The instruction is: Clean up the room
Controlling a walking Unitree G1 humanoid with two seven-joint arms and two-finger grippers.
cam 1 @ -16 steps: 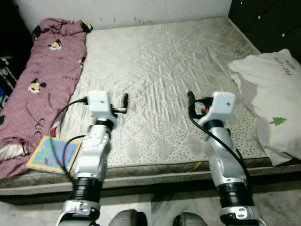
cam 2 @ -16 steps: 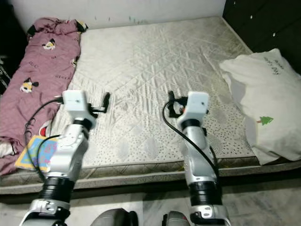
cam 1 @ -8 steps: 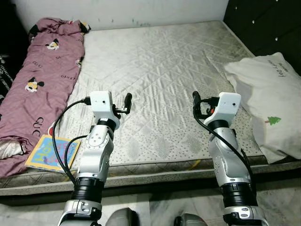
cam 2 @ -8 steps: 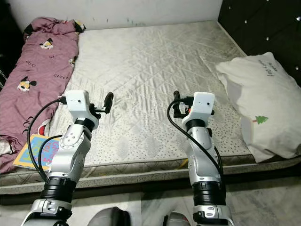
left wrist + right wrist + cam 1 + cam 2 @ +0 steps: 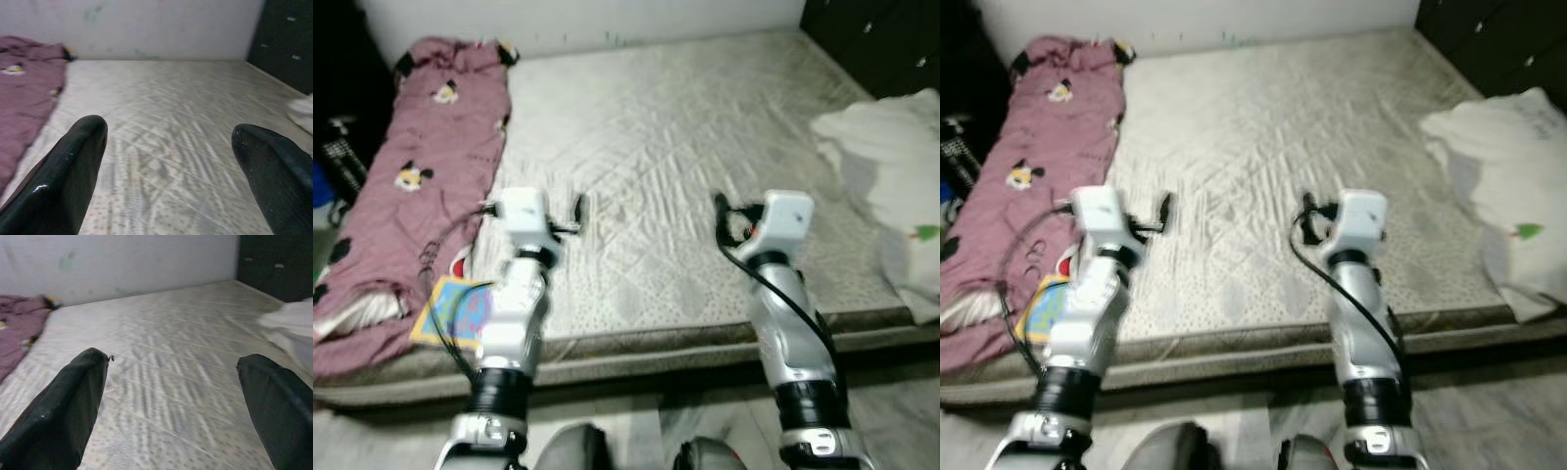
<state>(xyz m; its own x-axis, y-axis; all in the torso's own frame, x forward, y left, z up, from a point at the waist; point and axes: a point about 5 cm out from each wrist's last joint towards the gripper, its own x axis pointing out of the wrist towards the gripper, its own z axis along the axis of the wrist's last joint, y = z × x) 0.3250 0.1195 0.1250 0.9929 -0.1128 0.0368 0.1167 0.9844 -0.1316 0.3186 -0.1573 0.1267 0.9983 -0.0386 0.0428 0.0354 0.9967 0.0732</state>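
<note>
Bare quilted mattress (image 5: 675, 147) taken as the landmark; head views blurred.

- Left pincer (image 5: 168, 147): held over the near part of the mattress, toward its left half. Fingers (image 5: 63, 171) spread wide, nothing between them; quilted surface visible through the gap.
- Right pincer (image 5: 171, 391): over the near part of the mattress, toward its right half, level with the left one. Fingers (image 5: 58, 406) equally wide apart, holding nothing.
- Pink blanket (image 5: 421, 186) with cartoon print: lies in a long rumpled strip along the mattress's left edge, from the far corner to the near corner.
- Colourful flat item, book or card (image 5: 460, 308): on the near left corner of the mattress, just beside the blanket's near end; partly behind the left arm.
- White pillow (image 5: 901, 176) with a small green mark: over the right edge of the mattress, toward the near half.
- Dark cabinet (image 5: 1508, 39): beyond the mattress's far right corner.
- White wall (image 5: 146, 24): along the mattress's far edge.
- Dark clutter off the left side, cannot make out.
</note>
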